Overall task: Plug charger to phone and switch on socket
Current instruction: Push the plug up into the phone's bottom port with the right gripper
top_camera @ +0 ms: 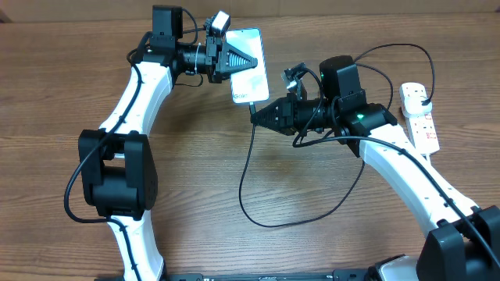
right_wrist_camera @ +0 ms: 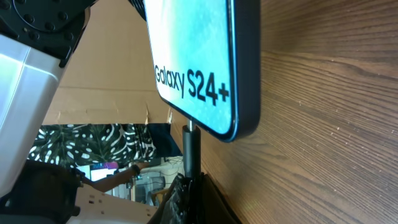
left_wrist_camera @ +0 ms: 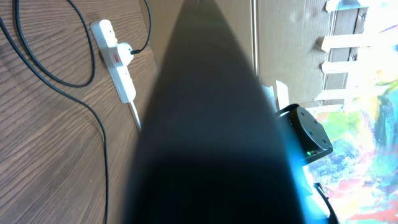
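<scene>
The phone [top_camera: 251, 78] has a light teal screen reading "Galaxy S24+" [right_wrist_camera: 199, 56] and is held tilted up off the table. My left gripper [top_camera: 238, 59] is shut on its upper part. In the left wrist view the phone's dark side [left_wrist_camera: 211, 124] fills the middle. My right gripper [top_camera: 260, 114] is shut on the charger's connector [right_wrist_camera: 191, 140], whose tip meets the phone's bottom edge. The thin black charger cable [top_camera: 244, 172] loops over the table. Its white plug [top_camera: 423, 97] sits in the white socket strip [top_camera: 419, 121], which also shows in the left wrist view [left_wrist_camera: 118, 62].
The socket strip lies at the table's right edge, behind my right arm [top_camera: 406, 168]. The cable's loop reaches down to the middle front of the table [top_camera: 266, 224]. Cardboard and room clutter stand beyond the table [right_wrist_camera: 112, 93].
</scene>
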`<action>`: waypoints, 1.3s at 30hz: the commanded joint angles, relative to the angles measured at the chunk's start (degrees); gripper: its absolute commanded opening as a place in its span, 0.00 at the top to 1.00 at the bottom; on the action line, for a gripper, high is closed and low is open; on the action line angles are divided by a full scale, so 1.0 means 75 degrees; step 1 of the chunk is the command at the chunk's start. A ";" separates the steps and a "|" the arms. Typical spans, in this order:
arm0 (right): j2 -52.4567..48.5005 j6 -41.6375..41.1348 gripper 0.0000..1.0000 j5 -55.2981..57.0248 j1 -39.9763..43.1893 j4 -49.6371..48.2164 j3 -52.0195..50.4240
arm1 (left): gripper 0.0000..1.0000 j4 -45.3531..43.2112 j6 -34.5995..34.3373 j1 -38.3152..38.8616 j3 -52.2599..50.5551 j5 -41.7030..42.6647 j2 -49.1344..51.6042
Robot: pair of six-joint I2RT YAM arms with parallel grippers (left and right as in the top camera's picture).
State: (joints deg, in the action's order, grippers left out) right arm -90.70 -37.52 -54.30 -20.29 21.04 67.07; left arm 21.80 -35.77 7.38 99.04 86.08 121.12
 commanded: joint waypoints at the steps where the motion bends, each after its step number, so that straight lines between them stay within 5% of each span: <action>1: -0.0023 -0.0087 0.96 0.0720 0.0102 -0.0251 0.0067 | 0.96 0.0052 0.0146 0.0128 0.0099 0.0592 -0.0006; 39: -0.0023 -0.0860 0.96 0.0490 0.0108 -0.0831 0.0067 | 0.96 -0.0122 -0.0935 -0.0044 0.0099 0.0557 -0.0006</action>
State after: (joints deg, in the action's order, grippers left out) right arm -90.70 -41.23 -54.06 -20.29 17.32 67.05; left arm 21.17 -42.06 6.22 99.04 85.23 121.12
